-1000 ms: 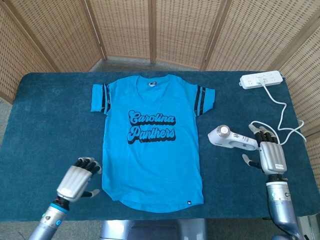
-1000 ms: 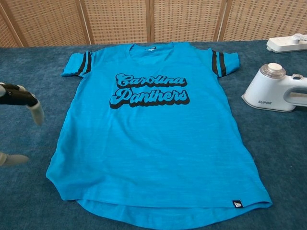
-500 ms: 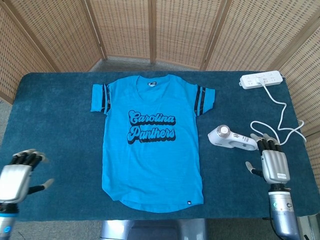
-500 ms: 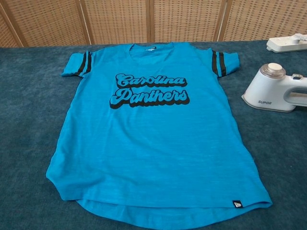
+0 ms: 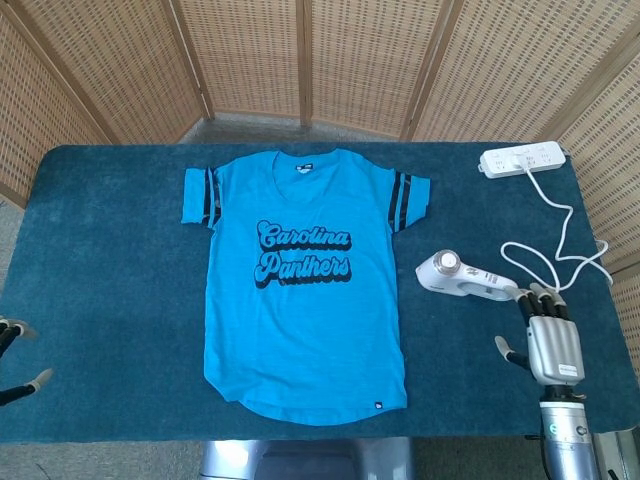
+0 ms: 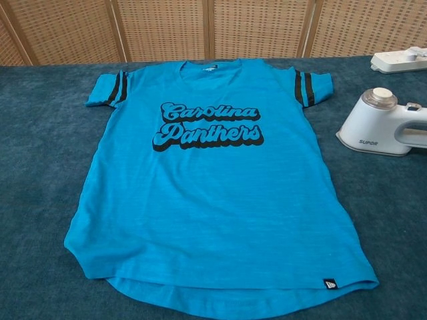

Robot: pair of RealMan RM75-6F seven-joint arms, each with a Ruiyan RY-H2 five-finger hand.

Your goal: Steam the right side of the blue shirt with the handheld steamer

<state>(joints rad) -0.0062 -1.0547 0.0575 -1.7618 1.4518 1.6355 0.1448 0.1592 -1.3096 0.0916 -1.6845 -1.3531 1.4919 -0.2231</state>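
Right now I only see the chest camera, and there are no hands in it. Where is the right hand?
Observer: The right hand is over the table's near right corner, fingers pointing at the steamer handle, holding nothing.
Operator: And the other one?
Observer: Only a bit of the left hand shows, at the table's near left edge, far from the shirt.
Operator: Where does the steamer's cord go?
Observer: The white cord loops from the power strip down toward the steamer's handle.
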